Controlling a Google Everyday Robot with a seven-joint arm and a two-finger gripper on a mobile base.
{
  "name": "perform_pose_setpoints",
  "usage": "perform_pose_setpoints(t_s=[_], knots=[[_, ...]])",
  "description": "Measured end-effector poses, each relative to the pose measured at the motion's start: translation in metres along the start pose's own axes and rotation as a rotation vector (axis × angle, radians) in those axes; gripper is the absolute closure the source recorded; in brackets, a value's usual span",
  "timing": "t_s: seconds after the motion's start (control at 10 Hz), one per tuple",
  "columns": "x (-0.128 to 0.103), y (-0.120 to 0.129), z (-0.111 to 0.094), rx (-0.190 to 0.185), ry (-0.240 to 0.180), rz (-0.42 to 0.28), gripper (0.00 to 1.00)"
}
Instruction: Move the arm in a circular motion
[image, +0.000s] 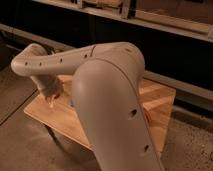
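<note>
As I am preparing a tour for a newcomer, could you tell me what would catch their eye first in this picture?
The huge beige arm fills the middle of the view, bending from the lower foreground up and out to the picture's left. Below it stands a light wooden table. The small pincer hangs at the arm's far end, over the table's left end.

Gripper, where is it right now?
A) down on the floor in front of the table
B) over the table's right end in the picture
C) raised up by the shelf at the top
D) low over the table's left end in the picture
D: the gripper hangs low over the wooden table at its end on the picture's left, under the arm where it bends down.
</note>
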Motion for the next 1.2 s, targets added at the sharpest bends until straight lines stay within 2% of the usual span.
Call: perform_pose_setpoints(t_s=[0.2, 0.3, 0.4, 0.7, 0.9, 1.0, 1.2], knots=[[0.014, 0.012, -0.003, -0.014, -0.008, -0.039, 0.35], [0.025, 0.005, -0.006, -0.008, -0.016, -0.032, 0.35], [0.031, -0.008, -0.007, 0.006, -0.023, -0.011, 0.35], [0.042, -0.074, -0.017, 0.079, -0.037, 0.118, 0.35], [0.037, -0.116, -0.020, 0.128, -0.024, 0.213, 0.35], [0.030, -0.129, -0.020, 0.144, -0.017, 0.245, 0.35], [0.010, -0.133, -0.019, 0.165, -0.015, 0.266, 0.35]])
